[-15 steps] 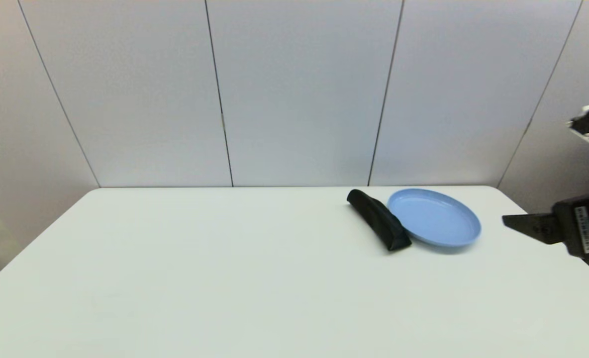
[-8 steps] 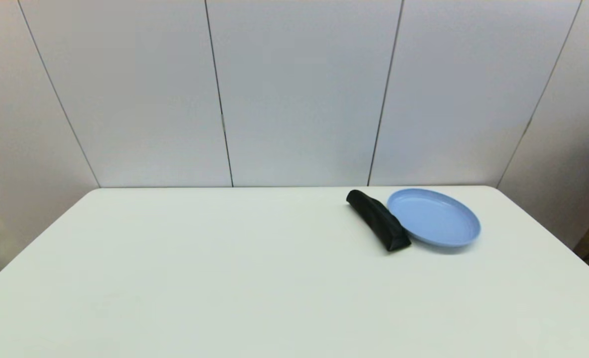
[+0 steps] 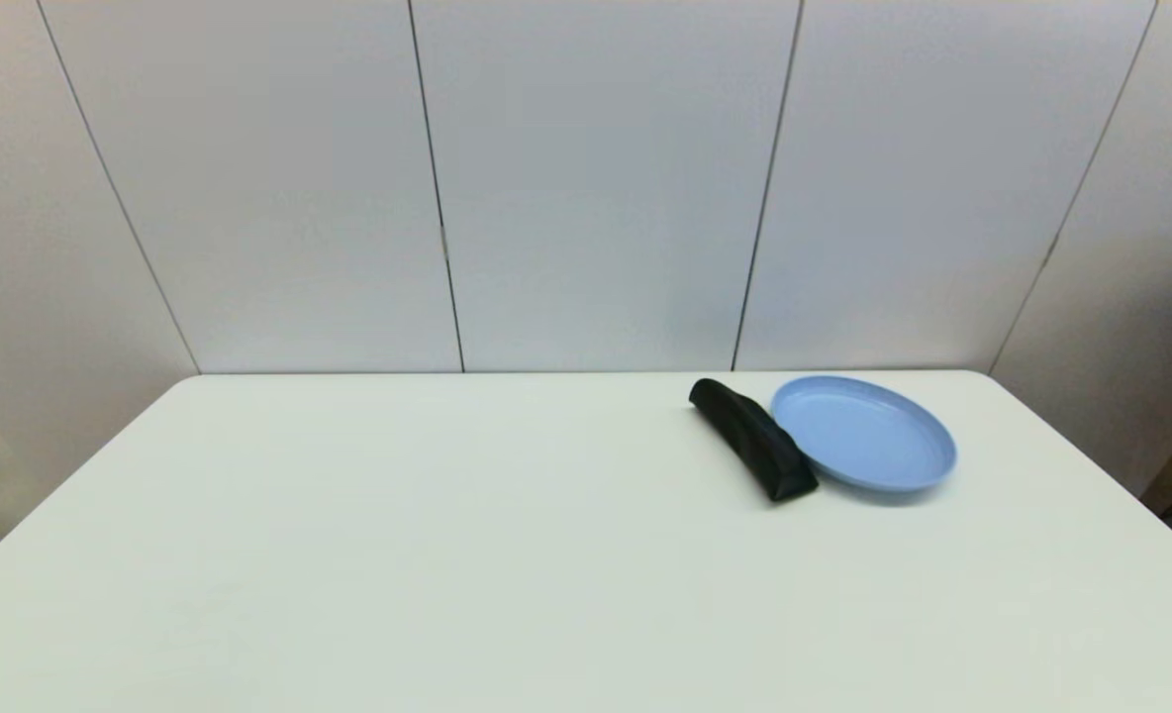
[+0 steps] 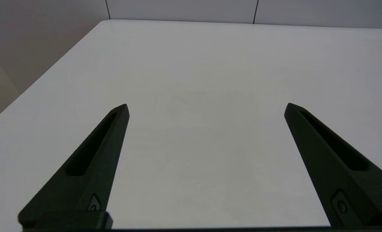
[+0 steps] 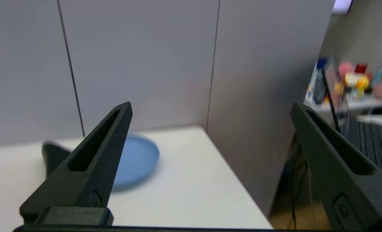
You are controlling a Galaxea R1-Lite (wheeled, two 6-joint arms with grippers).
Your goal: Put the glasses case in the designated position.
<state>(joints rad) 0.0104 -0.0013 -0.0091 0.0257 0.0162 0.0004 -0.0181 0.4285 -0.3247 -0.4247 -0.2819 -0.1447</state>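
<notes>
The matte black glasses case (image 3: 752,439) lies on the white table at the back right, its long side against the left rim of the blue plate (image 3: 864,432). Neither arm shows in the head view. In the right wrist view my right gripper (image 5: 210,111) is open and empty, pulled back toward the table's front, with the plate (image 5: 136,160) and one end of the case (image 5: 53,156) partly behind one finger (image 5: 91,164). My left gripper (image 4: 205,106) is open and empty over bare table near the front left.
The white table (image 3: 447,555) ends at grey wall panels behind. Its right edge (image 5: 233,180) drops to the floor. A side table with colourful clutter (image 5: 355,83) stands farther off to the right.
The right arm, seen at the right edge one second ago, has withdrawn out of the head view. Case and plate have not moved.
</notes>
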